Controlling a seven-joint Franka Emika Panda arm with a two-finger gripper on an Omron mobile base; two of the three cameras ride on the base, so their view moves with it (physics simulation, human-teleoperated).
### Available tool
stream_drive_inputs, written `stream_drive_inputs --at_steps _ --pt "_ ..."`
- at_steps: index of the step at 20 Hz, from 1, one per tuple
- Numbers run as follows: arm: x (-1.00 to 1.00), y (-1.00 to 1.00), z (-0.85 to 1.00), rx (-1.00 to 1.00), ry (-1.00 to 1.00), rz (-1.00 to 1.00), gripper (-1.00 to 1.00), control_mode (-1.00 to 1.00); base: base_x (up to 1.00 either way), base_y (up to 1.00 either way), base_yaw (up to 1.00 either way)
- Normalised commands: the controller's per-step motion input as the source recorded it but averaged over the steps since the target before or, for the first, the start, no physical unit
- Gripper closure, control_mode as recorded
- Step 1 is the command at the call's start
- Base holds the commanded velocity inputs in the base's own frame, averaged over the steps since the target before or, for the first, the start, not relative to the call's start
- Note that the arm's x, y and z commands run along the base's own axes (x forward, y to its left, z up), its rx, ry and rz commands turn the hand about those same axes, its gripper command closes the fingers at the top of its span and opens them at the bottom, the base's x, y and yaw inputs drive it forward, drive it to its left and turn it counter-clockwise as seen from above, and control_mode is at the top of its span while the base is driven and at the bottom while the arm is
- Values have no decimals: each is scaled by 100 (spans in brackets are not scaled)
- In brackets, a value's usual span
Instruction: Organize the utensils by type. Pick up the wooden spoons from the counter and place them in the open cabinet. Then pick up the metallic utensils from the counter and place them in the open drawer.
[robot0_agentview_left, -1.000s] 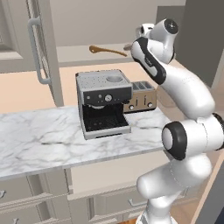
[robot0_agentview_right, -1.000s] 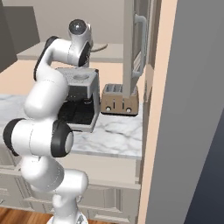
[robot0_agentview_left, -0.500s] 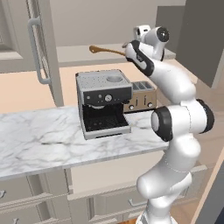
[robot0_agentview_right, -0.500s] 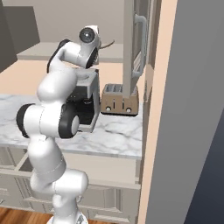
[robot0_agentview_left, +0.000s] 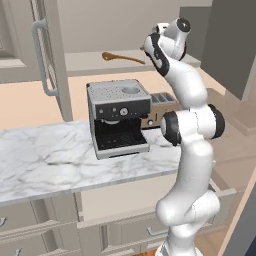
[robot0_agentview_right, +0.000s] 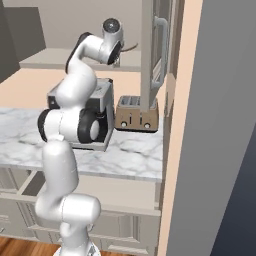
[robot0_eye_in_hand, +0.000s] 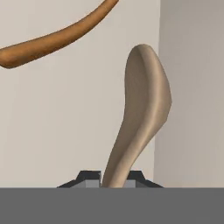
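Observation:
In the hand view my gripper (robot0_eye_in_hand: 113, 180) is shut on the pale tan wooden spoon (robot0_eye_in_hand: 144, 109), whose bowl stands up in front of the cabinet's back wall. The longer orange-brown wooden spoon (robot0_eye_in_hand: 57, 37) lies just beyond it on the shelf. In the left base view that orange-brown spoon (robot0_agentview_left: 122, 58) rests on the open cabinet's shelf (robot0_agentview_left: 85, 64), and my hand (robot0_agentview_left: 154, 46) is at the shelf's right end beside the spoon's handle. The cabinet door (robot0_agentview_left: 47, 55) stands open to the left. The forks are out of view.
A coffee machine (robot0_agentview_left: 120, 117) and a toaster (robot0_agentview_left: 162, 102) stand on the marble counter (robot0_agentview_left: 45, 160) below the shelf. The open drawer (robot0_agentview_right: 30, 182) juts out under the counter by my base. The cabinet door (robot0_agentview_right: 152, 50) hangs close on the hand's right in the right base view.
My elbow has drawn in and risen while the hand stayed at the shelf's right end, still holding the pale spoon. The orange-brown spoon has not moved.

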Motion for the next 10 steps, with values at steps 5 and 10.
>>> stream_drive_inputs --at_steps 5,10 --pt "50 -5 14 0 3 0 100 -100 0 0 0" --pt "31 2 -10 0 0 0 100 -100 0 0 0"
